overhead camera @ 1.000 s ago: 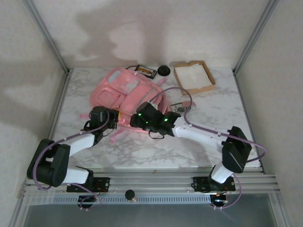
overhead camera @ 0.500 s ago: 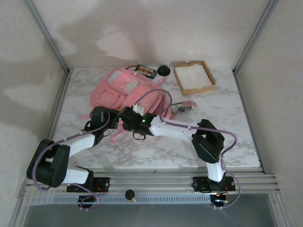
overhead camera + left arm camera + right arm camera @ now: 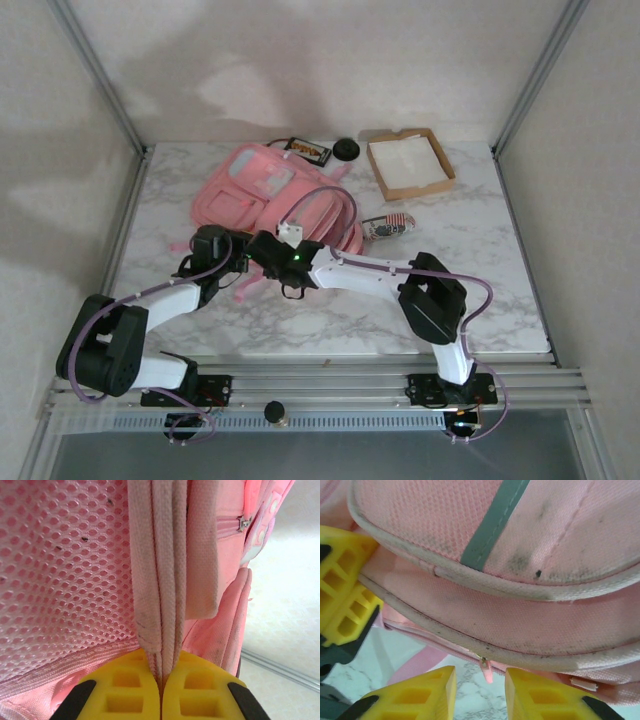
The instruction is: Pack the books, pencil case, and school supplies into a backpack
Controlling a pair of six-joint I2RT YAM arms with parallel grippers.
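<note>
On the marble table (image 3: 470,250), right claw (image 3: 479,676) has swung leftward to the backpack (image 3: 262,185).

Print on the dark book (image 3: 310,151) seems unreadably small.

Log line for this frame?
left end effector: shut on strap | right end effector: open at zipper pull | backpack: lying on table

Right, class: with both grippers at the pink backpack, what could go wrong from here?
The right gripper stands open with the small pink zip pull in its gap, ungripped; closing could nip fabric instead.
The left gripper is shut on a pink woven strap only, so the large soft pink fabric backpack may slide when the zip is pulled.
Both grippers sit close together and could collide.
</note>
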